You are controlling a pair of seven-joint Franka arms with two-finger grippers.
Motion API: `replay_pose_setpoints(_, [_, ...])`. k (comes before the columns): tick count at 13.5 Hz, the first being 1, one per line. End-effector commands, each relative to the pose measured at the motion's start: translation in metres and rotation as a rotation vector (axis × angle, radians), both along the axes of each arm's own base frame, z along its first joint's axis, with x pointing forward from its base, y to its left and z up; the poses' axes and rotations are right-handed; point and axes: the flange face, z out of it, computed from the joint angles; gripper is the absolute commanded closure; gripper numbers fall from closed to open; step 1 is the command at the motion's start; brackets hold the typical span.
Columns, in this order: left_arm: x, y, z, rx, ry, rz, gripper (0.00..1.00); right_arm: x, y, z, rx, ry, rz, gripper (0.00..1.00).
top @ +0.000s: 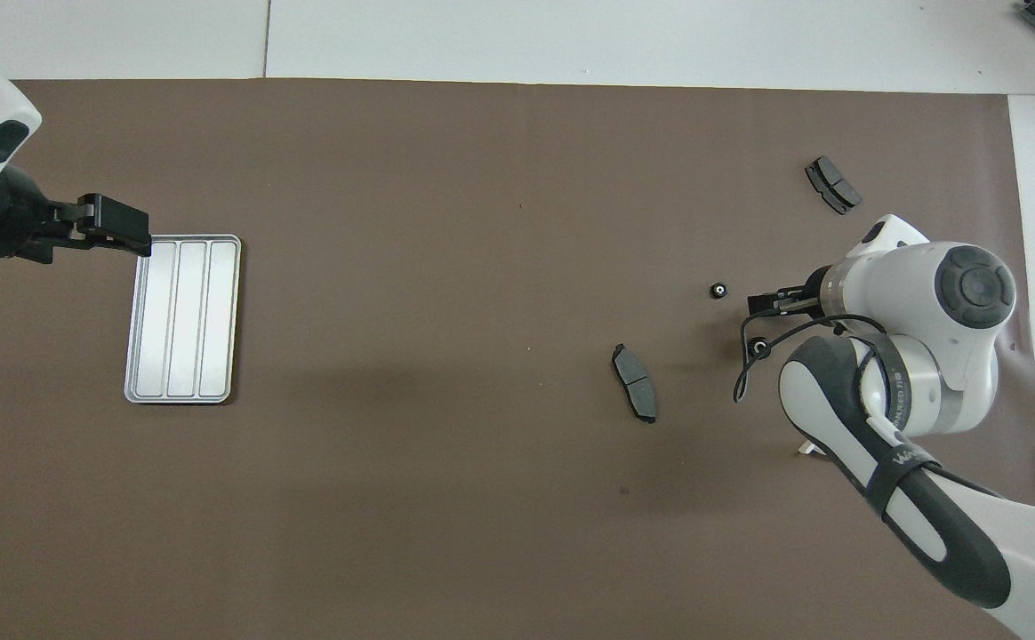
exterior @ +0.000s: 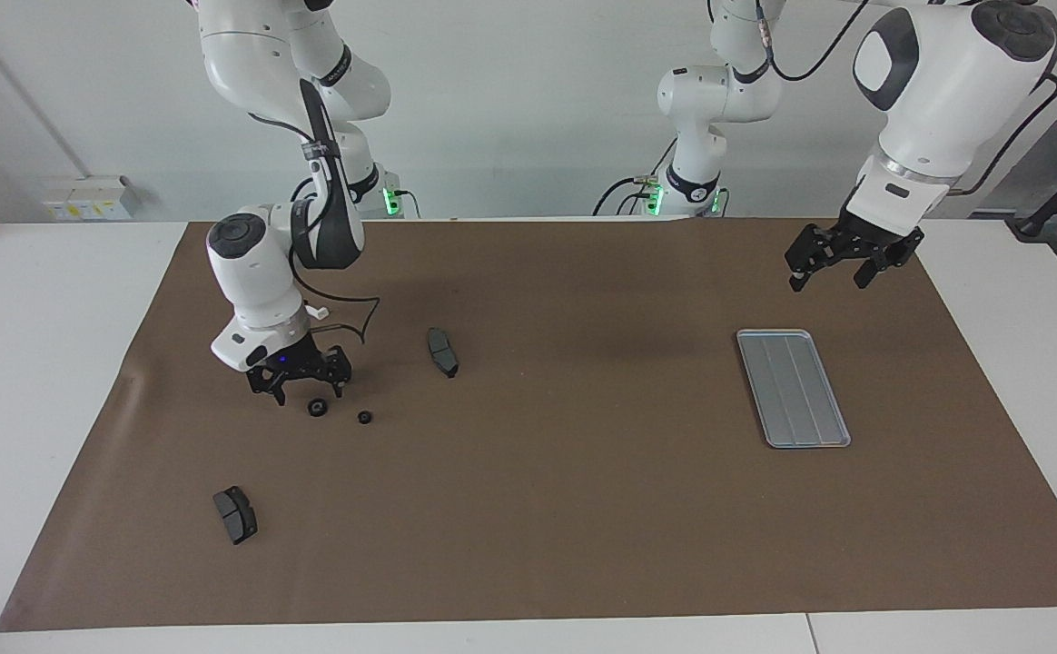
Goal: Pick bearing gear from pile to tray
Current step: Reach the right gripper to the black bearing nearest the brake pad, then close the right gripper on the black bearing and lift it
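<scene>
Black ring (exterior: 317, 407) beneath right gripper (exterior: 311, 391) (fingers apart); left gripper (exterior: 842, 272) waiting.

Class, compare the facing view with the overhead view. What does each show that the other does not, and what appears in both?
Facing view only: the arms' bases, and a black ring just below the open jaws of the right gripper, which is low over the pile.
Overhead view only: another ring, nearer the robots, which that gripper hides from the facing camera.
Both: the tray, two brake-pad pieces, the ring farthest from the robots, and the left gripper, waiting open over the mat by the tray.
</scene>
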Motion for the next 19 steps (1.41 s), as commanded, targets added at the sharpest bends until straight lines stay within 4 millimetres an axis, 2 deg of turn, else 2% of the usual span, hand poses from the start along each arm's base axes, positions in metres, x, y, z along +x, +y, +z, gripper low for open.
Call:
replay_pose_setpoints(1, [-0.006,0.028,0.005,0.018,-0.009,0.028,0.00,-0.001,-0.006,-0.007,0.015,-0.011,0.026,0.00])
replay_pose_setpoints(2, [-0.006,0.035,0.007,0.018,-0.012,0.033,0.00,-0.003,-0.006,-0.013,0.016,-0.002,0.029,0.11])
replay_pose_setpoints(3, [-0.006,0.048,0.008,0.018,-0.011,0.053,0.00,-0.004,-0.007,-0.016,0.015,-0.008,0.029,0.18])
replay_pose_setpoints(5, [-0.007,0.057,0.013,0.021,-0.012,0.065,0.00,-0.004,-0.008,-0.019,0.015,-0.005,0.027,0.29])
replay_pose_setpoints(6, [-0.007,0.070,0.015,0.036,-0.009,0.078,0.00,-0.004,-0.009,-0.020,0.015,-0.005,0.026,0.31])
replay_pose_setpoints(7, [-0.008,0.074,0.018,0.058,-0.008,0.057,0.00,-0.004,-0.009,-0.024,0.015,0.001,0.026,0.31])
replay_pose_setpoints(11, [-0.009,0.073,0.021,0.065,-0.008,0.043,0.00,-0.003,-0.009,-0.026,0.030,-0.008,0.009,0.38])
replay_pose_setpoints(13, [-0.012,0.064,0.021,0.067,0.020,0.026,0.00,-0.005,-0.009,-0.028,0.032,-0.004,0.008,0.44])
replay_pose_setpoints(14, [-0.014,0.057,0.033,0.059,0.020,0.017,0.00,-0.005,-0.008,-0.029,0.032,-0.002,0.009,0.51])
replay_pose_setpoints(16, [-0.016,0.049,0.043,0.055,0.044,0.003,0.00,-0.005,-0.008,-0.029,0.033,0.000,0.007,0.70])
replay_pose_setpoints(17, [-0.018,0.042,0.048,0.055,0.050,-0.010,0.00,-0.005,-0.006,-0.029,0.033,0.001,0.009,0.82])
replay_pose_setpoints(18, [-0.019,0.037,0.048,0.055,0.054,-0.019,0.00,-0.005,-0.006,-0.029,0.034,0.006,0.004,1.00])
replay_pose_setpoints(19, [-0.019,0.036,0.048,0.053,0.050,-0.020,0.00,-0.005,-0.004,-0.030,0.046,0.008,-0.011,1.00])
